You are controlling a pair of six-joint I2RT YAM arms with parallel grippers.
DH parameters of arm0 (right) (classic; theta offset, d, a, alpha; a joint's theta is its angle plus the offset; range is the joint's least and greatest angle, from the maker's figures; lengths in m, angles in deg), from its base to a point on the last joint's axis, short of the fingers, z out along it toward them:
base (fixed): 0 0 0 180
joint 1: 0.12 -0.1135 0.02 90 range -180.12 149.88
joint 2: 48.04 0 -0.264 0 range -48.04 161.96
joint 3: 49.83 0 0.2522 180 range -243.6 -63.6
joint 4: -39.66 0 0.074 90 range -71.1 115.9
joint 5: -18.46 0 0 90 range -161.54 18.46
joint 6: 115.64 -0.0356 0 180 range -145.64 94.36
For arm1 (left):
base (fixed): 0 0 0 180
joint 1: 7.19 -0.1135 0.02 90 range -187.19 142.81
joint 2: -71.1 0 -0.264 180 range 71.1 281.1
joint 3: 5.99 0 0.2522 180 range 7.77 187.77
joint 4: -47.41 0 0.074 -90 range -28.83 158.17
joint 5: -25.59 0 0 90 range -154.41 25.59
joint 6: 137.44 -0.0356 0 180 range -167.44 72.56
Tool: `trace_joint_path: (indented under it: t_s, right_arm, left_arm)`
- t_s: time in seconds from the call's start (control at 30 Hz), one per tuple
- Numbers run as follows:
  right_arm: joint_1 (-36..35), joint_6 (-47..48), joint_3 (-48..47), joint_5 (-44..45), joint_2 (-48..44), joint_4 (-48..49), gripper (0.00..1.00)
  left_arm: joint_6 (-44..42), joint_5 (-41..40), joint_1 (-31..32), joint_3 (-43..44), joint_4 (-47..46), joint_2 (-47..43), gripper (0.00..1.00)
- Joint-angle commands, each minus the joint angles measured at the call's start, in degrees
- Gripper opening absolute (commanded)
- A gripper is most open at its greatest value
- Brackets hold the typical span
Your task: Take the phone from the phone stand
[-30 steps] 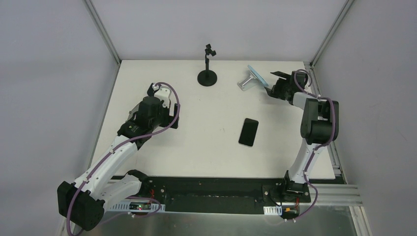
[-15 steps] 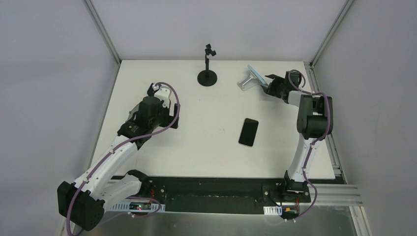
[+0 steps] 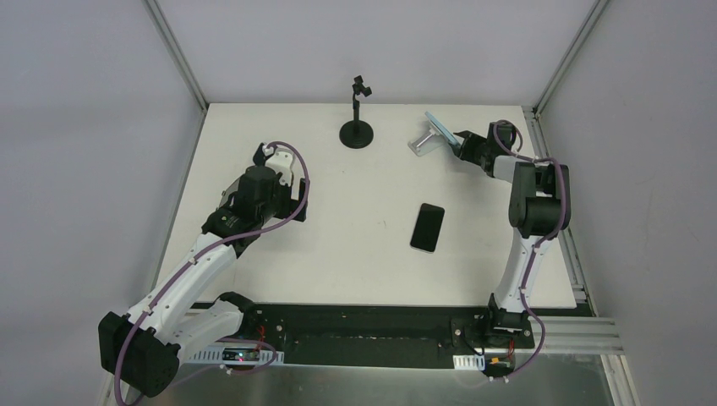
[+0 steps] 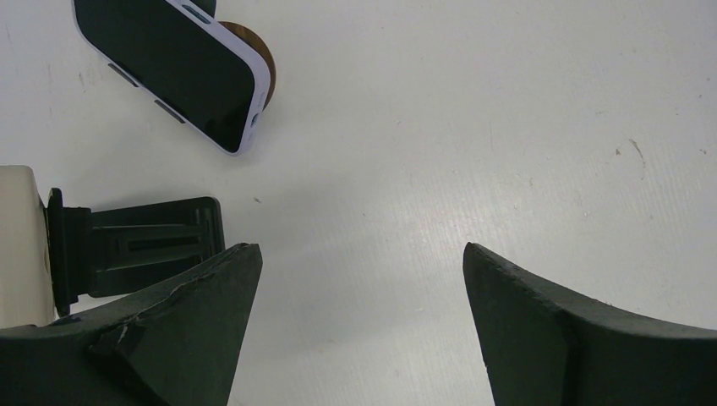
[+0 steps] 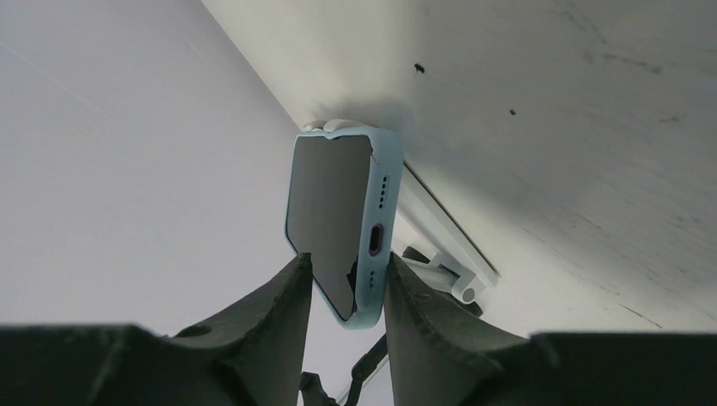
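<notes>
1. Nearest you, the left gripper [image 4: 359, 254] stands wide open over the table [image 3: 338, 254] and holds nothing.
2. At mid-table lies a black handset [image 3: 428, 227]. Disregard it.
3. At the far right, the right gripper [image 5: 347, 260] has its jaws drawn narrow onto the lower corner of the phone [image 5: 330, 203], one finger on the screen and one on the back.
4. The phone leans in the phone stand [image 3: 420, 145].

Caution: the grip covers one corner only, so the phone will probably pivot or slip if you lift quickly. A sideways pull may drag or tip the stand, which looks unanchored. Lift along the cradle's slope.
</notes>
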Motion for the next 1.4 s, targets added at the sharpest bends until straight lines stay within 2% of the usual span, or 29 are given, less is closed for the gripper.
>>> trace_joint_path:
  t_s: [0.0, 0.3, 0.5, 0.73, 1.07, 1.23, 1.37]
  right_arm:
    - [-0.4, -4.1, -2.5, 1.5, 0.6, 0.0, 0.37]
    - [-0.7, -4.7, -2.2, 1.5, -0.7, 1.1, 0.18]
    - [-0.7, -5.4, -2.9, 2.3, -3.4, 2.8, 0.0]
    - [-0.7, -5.8, -5.8, 3.1, -5.5, 6.6, 0.0]
    - [-0.6, 0.3, -8.5, 3.5, -8.5, 8.8, 0.0]
    - [-1.3, 7.7, -6.1, 3.4, -13.4, 8.9, 0.0]
    - [-2.3, 15.9, -1.0, 5.0, -21.1, 9.9, 0.0]
  left_arm:
    - [-1.2, 0.2, -0.3, 1.5, -0.8, -1.0, 0.93]
    - [-1.4, 0.3, -0.3, 1.5, -0.8, -1.0, 0.93]
    - [-1.3, 0.3, -0.3, 1.6, -0.8, -0.9, 0.93]
    - [-1.3, 0.4, -0.3, 1.5, -0.8, -1.3, 0.93]
    - [-1.2, 0.3, -0.3, 1.5, -0.8, -1.8, 0.93]
    - [1.0, 0.6, -0.3, 2.1, -1.0, -2.8, 0.93]
    - [6.4, 4.5, -0.2, 4.9, -1.2, -4.2, 0.93]
